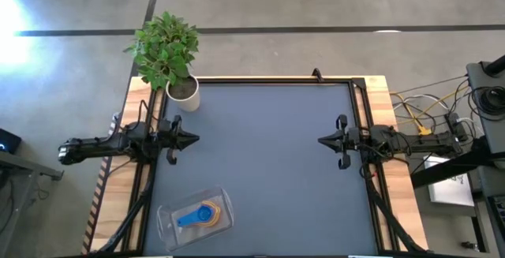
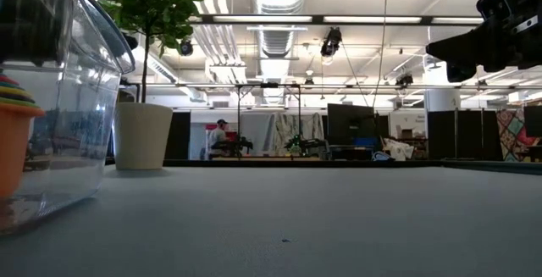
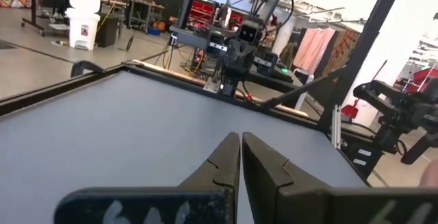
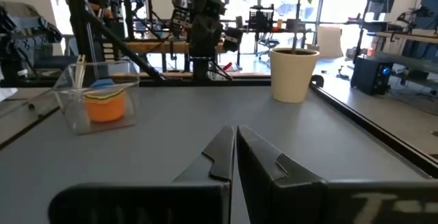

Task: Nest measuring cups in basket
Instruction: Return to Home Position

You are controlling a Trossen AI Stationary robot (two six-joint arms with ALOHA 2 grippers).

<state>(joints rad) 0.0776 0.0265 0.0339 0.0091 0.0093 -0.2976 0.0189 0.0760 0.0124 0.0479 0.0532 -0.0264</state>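
1. Left gripper point(image 1: 195, 140): you see it at the table's point(image 1: 260, 171) left edge, fingers pressed together, empty.
2. Right gripper point(image 1: 320, 140): you find it at the right edge, facing the left one, fingers likewise closed on nothing.
3. Basket point(image 1: 167, 222): on the left side, well apart from both grippers.
4. Cups point(image 1: 201, 215): nested inside the basket, orange outermost, blue on top.
5. Pot point(image 1: 184, 94): at the other left corner.

The left edge of the low view cuts off the basket point(image 2: 80, 99) and most of the measuring cups point(image 2: 12, 141).
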